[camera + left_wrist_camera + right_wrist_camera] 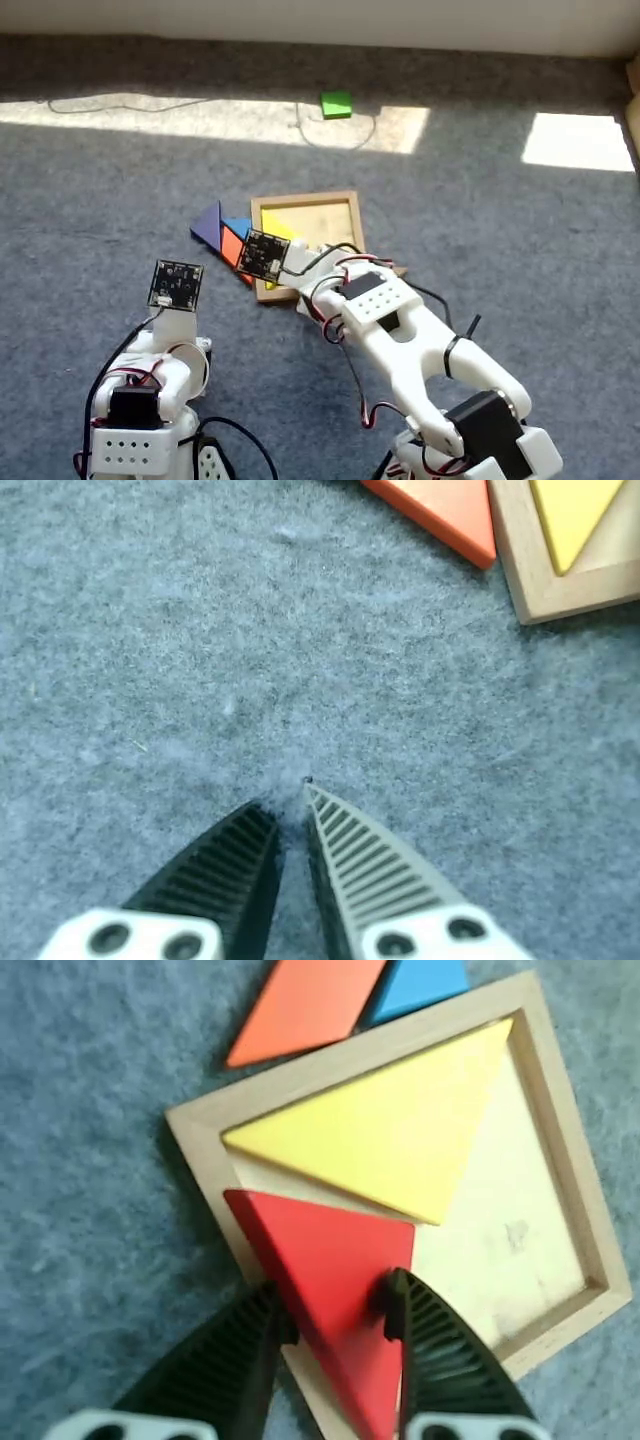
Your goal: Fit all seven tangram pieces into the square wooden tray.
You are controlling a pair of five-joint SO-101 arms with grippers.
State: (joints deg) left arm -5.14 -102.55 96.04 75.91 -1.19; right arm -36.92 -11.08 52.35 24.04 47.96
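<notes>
My right gripper (335, 1307) clamps the red triangle (325, 1255) in a corner of the wooden tray (562, 1135), apparently to seat it against the yellow triangle (390, 1140). My left gripper (290, 805) hangs almost closed, empty.

In the centre of the high view, my right arm (400, 320) and its wrist camera board (264, 255) are covering the lower right corner of the square wooden tray (305, 197) and part of the flat orange piece (231, 247) beside it. A brownish bit (400, 270) is peeking out right of my arm, too small to tell. In my right wrist view the flat red triangle (330, 1260) and flat blue piece (420, 980) are running off the frame edge.
</notes>
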